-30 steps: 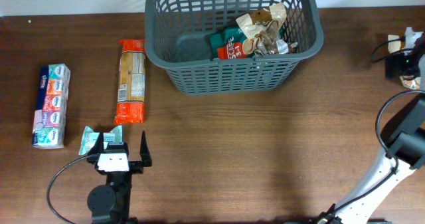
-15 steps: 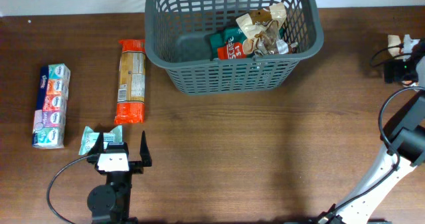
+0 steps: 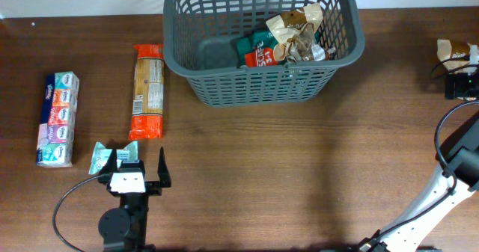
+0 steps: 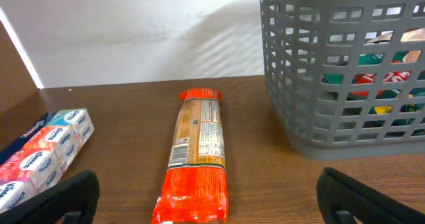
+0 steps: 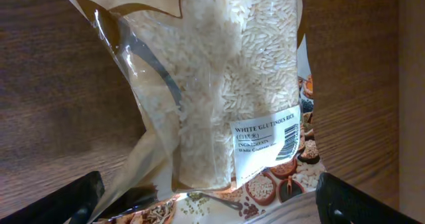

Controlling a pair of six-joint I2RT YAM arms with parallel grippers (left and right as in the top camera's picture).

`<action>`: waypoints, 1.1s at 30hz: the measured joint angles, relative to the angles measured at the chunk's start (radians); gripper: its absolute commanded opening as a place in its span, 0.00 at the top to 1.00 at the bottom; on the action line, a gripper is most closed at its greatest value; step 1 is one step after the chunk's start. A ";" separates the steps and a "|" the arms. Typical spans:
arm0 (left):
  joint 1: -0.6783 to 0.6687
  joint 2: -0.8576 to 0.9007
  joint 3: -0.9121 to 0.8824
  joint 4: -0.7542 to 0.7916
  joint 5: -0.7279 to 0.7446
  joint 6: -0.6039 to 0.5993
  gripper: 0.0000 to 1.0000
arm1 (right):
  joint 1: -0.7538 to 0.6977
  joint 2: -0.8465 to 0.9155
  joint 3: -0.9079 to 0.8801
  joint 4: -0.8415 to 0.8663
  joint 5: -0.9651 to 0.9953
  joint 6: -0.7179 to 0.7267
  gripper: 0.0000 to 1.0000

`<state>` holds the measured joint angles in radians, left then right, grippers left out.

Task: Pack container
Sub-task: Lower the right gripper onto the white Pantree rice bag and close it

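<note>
The container (image 3: 224,80) is a large dark grey slotted basket at the back centre, holding several packets; it also shows in the left wrist view (image 4: 319,127). A clear bag of white rice (image 3: 456,51) lies at the far right edge and fills the right wrist view (image 5: 232,84). My right gripper (image 3: 459,78) is open just in front of it, with the bag's printed end between its wide-apart fingers (image 5: 209,207). My left gripper (image 3: 137,166) is open and empty, its fingers (image 4: 206,204) just short of a long orange packet (image 3: 147,91) (image 4: 197,157).
A multicoloured tissue pack (image 3: 58,119) (image 4: 46,151) lies at the left. A small teal packet (image 3: 105,158) lies beside my left gripper. A white wall runs behind the table. The right arm's cable loops at the right edge.
My right gripper has drawn back toward the front and right, uncovering the rice bag in the overhead view. The left arm has not moved.
</note>
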<state>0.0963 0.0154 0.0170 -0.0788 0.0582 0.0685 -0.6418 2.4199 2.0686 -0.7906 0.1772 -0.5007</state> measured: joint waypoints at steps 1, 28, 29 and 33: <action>0.000 0.000 0.000 0.000 0.000 0.000 0.01 | 0.000 0.000 0.000 0.000 -0.002 0.000 0.01; 0.000 0.000 0.000 0.000 0.000 0.000 0.01 | 0.000 0.046 0.000 0.088 -0.068 0.047 0.01; 0.000 0.000 0.000 0.000 0.000 0.000 0.01 | 0.000 0.046 0.000 0.093 -0.068 0.049 0.01; 0.000 0.000 0.000 0.000 0.000 0.000 0.01 | 0.000 0.046 0.000 0.115 -0.079 0.061 0.01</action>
<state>0.0963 0.0154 0.0170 -0.0788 0.0582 0.0685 -0.6415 2.4660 2.0686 -0.6758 0.0978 -0.4393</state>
